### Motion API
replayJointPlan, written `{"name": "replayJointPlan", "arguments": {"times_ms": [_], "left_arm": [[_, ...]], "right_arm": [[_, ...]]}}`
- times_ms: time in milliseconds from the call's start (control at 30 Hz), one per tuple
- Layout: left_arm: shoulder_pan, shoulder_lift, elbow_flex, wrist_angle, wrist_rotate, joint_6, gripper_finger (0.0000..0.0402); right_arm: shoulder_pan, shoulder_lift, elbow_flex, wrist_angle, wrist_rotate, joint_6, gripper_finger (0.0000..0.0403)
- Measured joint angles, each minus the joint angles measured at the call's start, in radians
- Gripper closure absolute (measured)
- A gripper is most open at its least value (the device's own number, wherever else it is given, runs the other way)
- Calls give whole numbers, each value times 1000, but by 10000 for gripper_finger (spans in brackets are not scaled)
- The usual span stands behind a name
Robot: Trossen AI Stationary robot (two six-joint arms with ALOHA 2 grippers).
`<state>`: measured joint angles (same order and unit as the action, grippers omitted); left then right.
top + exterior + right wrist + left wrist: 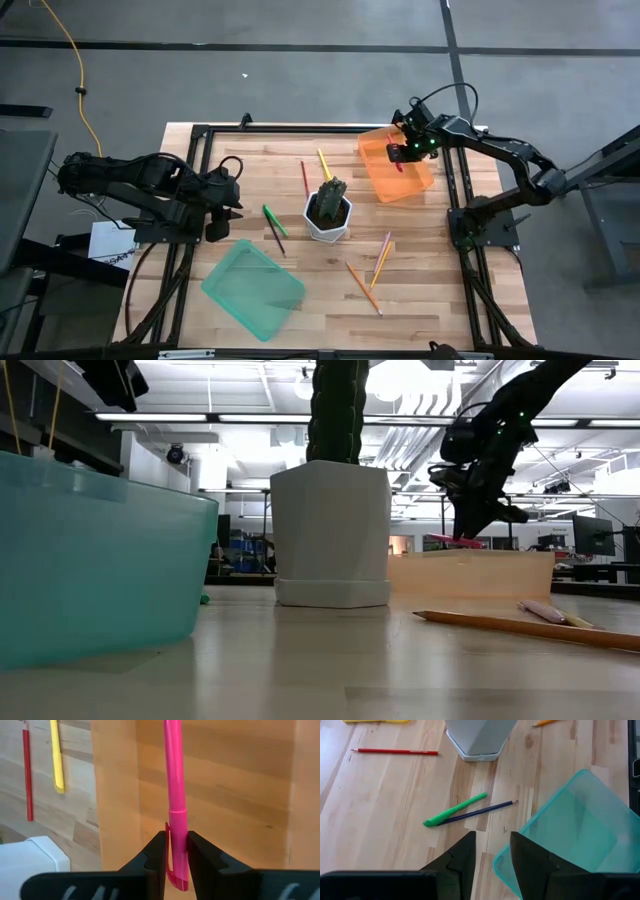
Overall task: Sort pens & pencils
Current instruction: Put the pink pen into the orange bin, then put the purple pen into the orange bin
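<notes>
1. Table (420,290): butcher-block wood, pale planks, visible grain and knots, low sheen.
2. Orange tray (412,178): translucent plastic, smooth.
3. Teal tray (255,290): translucent plastic, smooth, slightly frosted.
4. Pink pen (176,795): glossy plastic.
5. Green pen (454,810): smooth plastic.
6. Red pencil (395,751): painted, smooth.
7. Plant pot (327,226): white, matt, smooth.
8. Gripper fingers (465,860): matt black.

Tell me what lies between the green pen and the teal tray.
In the left wrist view, the dark pencil lies beside the green pen, on the side toward the teal tray; beyond it there is only bare table.
</notes>
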<state>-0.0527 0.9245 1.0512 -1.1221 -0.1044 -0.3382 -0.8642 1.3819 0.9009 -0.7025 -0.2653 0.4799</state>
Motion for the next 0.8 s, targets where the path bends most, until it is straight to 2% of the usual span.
{"name": "replayJointPlan", "arguments": {"times_ms": [400,600,800], "left_arm": [[0,0,0,5,-1,-8,293],[0,0,0,5,-1,-8,293],[0,0,0,5,-13,-6,293]], "right_arm": [[0,0,0,-3,0,-21,292],[1,0,0,-3,-1,-21,290],[37,-13,0,-3,-59,-37,289]]}}
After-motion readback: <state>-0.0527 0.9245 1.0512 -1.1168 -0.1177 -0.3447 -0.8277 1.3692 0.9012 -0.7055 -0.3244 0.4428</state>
